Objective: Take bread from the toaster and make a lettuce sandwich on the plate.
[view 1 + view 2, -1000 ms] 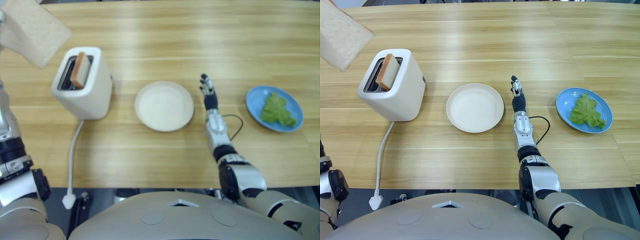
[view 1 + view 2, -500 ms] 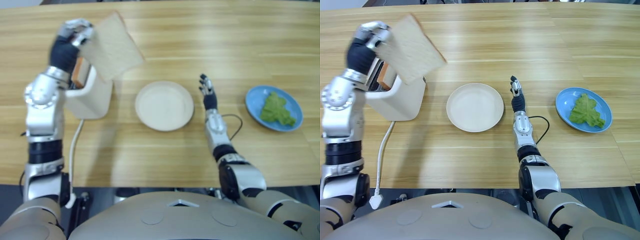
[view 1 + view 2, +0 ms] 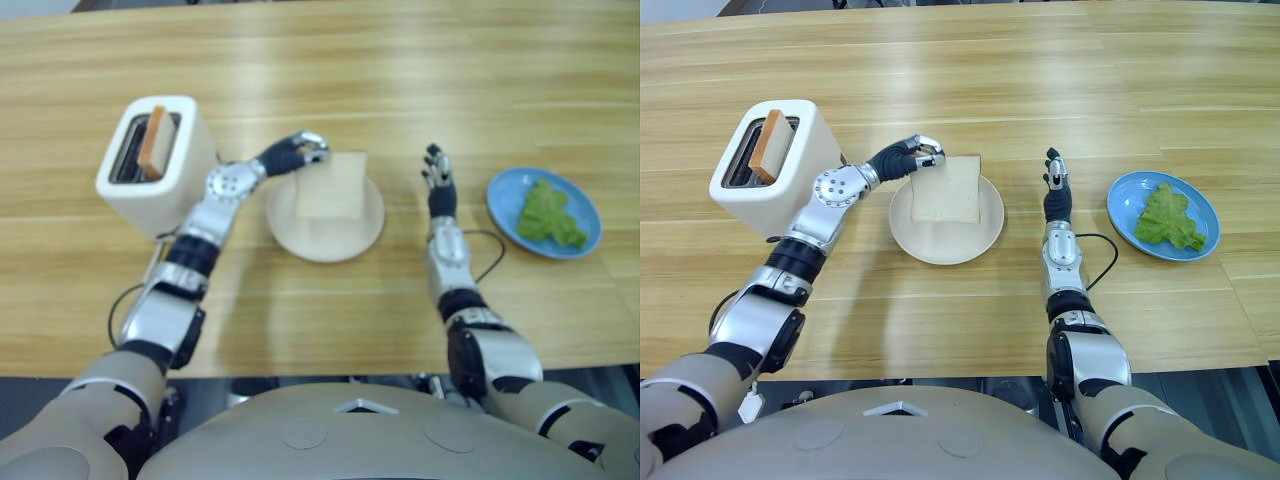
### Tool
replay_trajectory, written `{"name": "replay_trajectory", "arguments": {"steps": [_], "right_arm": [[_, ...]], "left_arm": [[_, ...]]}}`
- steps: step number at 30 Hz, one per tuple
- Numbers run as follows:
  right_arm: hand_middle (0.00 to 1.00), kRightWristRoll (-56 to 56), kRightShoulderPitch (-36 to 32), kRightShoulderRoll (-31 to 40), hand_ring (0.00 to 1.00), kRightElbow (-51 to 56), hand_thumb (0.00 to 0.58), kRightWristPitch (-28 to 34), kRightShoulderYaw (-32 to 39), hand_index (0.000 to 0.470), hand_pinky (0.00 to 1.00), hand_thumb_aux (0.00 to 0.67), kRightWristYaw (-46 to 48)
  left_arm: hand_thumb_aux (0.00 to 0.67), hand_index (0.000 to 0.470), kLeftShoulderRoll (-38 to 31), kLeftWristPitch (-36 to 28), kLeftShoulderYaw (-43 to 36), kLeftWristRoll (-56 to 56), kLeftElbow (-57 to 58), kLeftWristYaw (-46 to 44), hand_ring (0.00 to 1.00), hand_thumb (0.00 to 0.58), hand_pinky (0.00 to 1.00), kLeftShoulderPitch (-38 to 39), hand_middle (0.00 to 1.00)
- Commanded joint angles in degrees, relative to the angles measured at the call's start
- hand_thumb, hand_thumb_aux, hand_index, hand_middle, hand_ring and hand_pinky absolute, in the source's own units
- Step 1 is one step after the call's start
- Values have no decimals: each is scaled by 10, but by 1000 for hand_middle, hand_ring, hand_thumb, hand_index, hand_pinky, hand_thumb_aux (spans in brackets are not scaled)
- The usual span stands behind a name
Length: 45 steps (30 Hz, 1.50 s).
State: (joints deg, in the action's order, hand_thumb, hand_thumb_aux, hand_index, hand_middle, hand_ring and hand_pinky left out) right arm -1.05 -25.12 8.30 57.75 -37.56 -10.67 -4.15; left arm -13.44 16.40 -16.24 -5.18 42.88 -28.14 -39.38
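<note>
Above the plate (image 3: 325,245): one bread slice (image 3: 332,187) in hand, sandwich barely begun

Left eye view: the left hand (image 3: 300,152) has its fingers curled onto the slice's far-left corner, apparently gripping it, while the slice hangs above the plate. A second slice (image 3: 152,140) stands in the toaster (image 3: 140,200).

Right eye view: the right hand (image 3: 1053,180) rests between the plate and the blue dish (image 3: 1117,215), fingers straight, holding nothing. On that dish sits the lettuce (image 3: 1165,215), untouched. Left to do, I judge: release, lettuce, top slice.
</note>
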Motion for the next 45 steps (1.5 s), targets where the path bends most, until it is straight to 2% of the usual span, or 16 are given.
{"name": "replay_trajectory", "arguments": {"steps": [1,5,9,10,15,19,23,26,28,30,33,35,38,40,42,45], "right_arm": [[0,-4,8,1,0,-9,0,11,-2,0,0,0,0],[0,-2,11,-1,0,-17,0,13,-1,0,0,0,0],[0,0,17,-1,0,-29,0,16,1,0,0,0,1],[0,1,18,-1,0,-32,0,17,1,0,0,0,1],[0,0,23,-2,0,-43,0,22,2,0,0,0,7],[0,0,29,-2,0,-56,0,26,3,0,0,0,10],[0,3,34,-5,0,-65,0,28,4,0,0,0,10],[0,30,40,-2,0,-85,0,19,20,0,0,0,-2],[0,50,51,-1,0,-126,0,12,39,0,0,0,0],[0,102,69,13,0,-200,0,12,65,0,0,0,-11],[0,211,104,64,0,-372,0,45,89,0,0,0,-13],[0,280,117,117,0,-481,0,87,79,0,0,0,-2],[0,352,119,220,0,-562,0,145,38,0,0,0,19],[0,383,113,294,0,-553,0,176,15,0,0,0,21],[0,418,100,365,0,-490,0,197,10,0,0,0,6],[0,479,76,442,0,-362,0,221,48,0,0,0,-30]], "left_arm": [[670,460,11,53,-18,-54,116,35,1000,580,1000,-34,1000],[670,460,19,88,-35,-98,192,73,1000,580,1000,-54,1000],[670,460,19,95,-56,-137,223,87,1000,580,1000,-58,1000],[0,0,13,98,-70,-160,224,108,0,0,0,-60,0],[0,0,-34,107,-121,-267,168,225,0,0,0,-60,0],[0,0,-116,62,-134,-396,-65,322,0,0,0,-10,0],[0,0,-182,5,-75,-473,-332,348,0,0,0,60,0],[0,0,-200,-18,-28,-479,-462,337,0,0,0,105,0],[0,0,-195,-33,7,-430,-527,308,0,0,0,147,0],[0,0,-173,-46,27,-343,-545,269,0,0,0,197,0],[0,0,-120,-59,51,-207,-518,233,0,0,0,268,0],[0,0,-71,-82,82,-104,-487,210,0,0,0,313,0],[0,0,-30,-68,105,-48,-433,213,0,0,0,358,0],[0,0,-8,-51,110,-27,-398,215,0,0,0,375,0],[0,0,11,-20,111,-24,-365,231,0,0,0,384,0],[0,0,44,11,111,-12,-322,243,0,0,0,393,0]]}}
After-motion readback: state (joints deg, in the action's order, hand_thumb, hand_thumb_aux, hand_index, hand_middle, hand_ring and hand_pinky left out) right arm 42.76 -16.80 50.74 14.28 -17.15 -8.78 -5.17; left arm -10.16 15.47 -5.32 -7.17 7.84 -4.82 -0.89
